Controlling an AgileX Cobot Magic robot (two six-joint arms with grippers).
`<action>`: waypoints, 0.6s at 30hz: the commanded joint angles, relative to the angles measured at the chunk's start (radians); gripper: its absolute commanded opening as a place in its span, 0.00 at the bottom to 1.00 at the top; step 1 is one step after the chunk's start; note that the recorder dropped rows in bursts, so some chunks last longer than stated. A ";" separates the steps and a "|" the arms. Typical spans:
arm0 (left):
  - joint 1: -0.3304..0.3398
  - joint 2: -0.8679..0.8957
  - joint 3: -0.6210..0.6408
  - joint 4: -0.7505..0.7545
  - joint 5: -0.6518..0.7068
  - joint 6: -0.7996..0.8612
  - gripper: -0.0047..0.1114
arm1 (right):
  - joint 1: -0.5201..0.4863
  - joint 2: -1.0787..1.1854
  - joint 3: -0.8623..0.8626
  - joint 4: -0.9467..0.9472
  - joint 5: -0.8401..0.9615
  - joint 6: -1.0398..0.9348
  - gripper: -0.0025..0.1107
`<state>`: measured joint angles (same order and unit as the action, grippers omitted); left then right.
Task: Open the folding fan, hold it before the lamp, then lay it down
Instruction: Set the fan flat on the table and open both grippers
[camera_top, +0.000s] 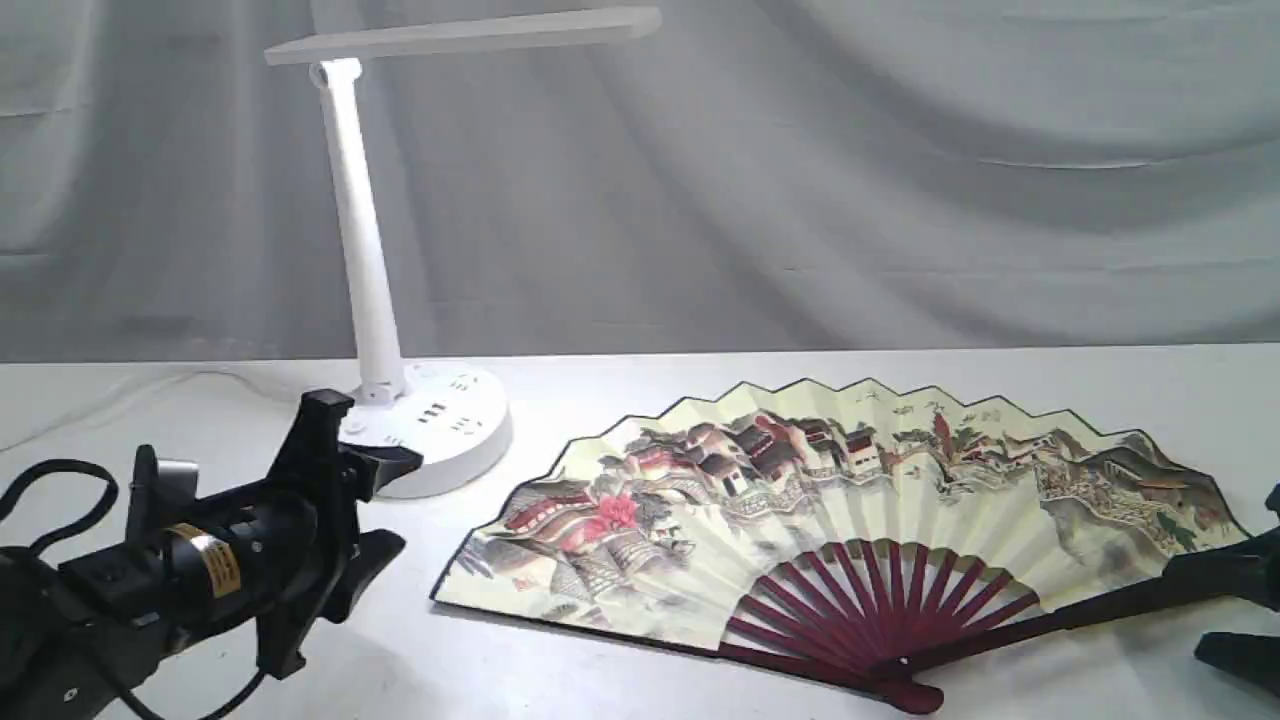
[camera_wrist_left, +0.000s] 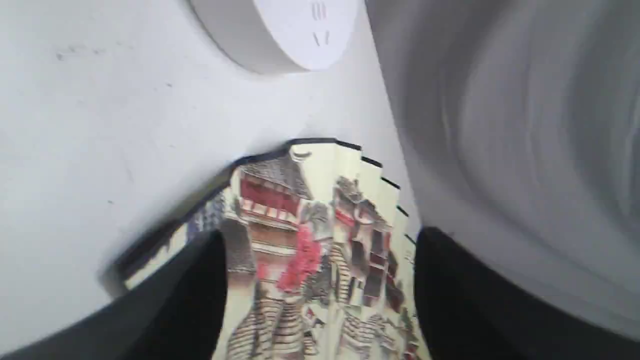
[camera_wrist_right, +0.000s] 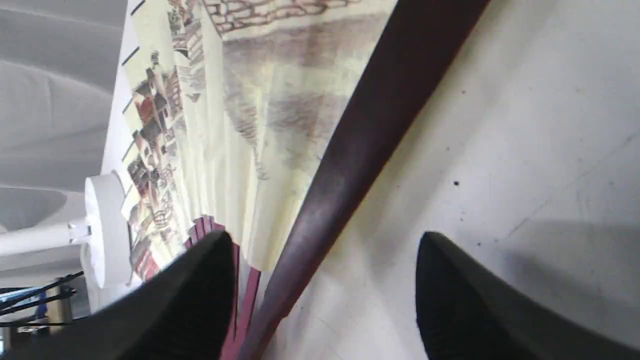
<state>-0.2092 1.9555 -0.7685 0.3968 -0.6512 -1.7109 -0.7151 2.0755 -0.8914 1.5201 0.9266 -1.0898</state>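
Fan (camera_top: 830, 500) between left tool (camera_top: 392, 506), right tool (camera_top: 1215, 612)

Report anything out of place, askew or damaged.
Nothing stands out. The folding fan lies spread on the table, no tears visible; the lamp stands on its base; left claw and right claw are open, empty.

Folding fan (camera_top: 850, 520) lies spread on the table (camera_top: 620, 400) — lamp (camera_top: 365, 260) stands behind it, leftward, apart.
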 joint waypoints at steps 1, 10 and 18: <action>0.012 -0.049 -0.005 0.005 0.118 0.080 0.51 | -0.001 -0.063 0.004 -0.066 -0.052 0.048 0.50; 0.024 -0.143 -0.005 0.096 0.266 0.179 0.51 | 0.005 -0.213 0.004 -0.244 -0.112 0.210 0.50; 0.024 -0.245 -0.034 0.353 0.545 0.172 0.48 | 0.040 -0.368 0.004 -0.430 -0.129 0.303 0.47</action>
<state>-0.1870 1.7402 -0.7922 0.6822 -0.1784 -1.5429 -0.6840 1.7433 -0.8888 1.1412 0.8086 -0.8093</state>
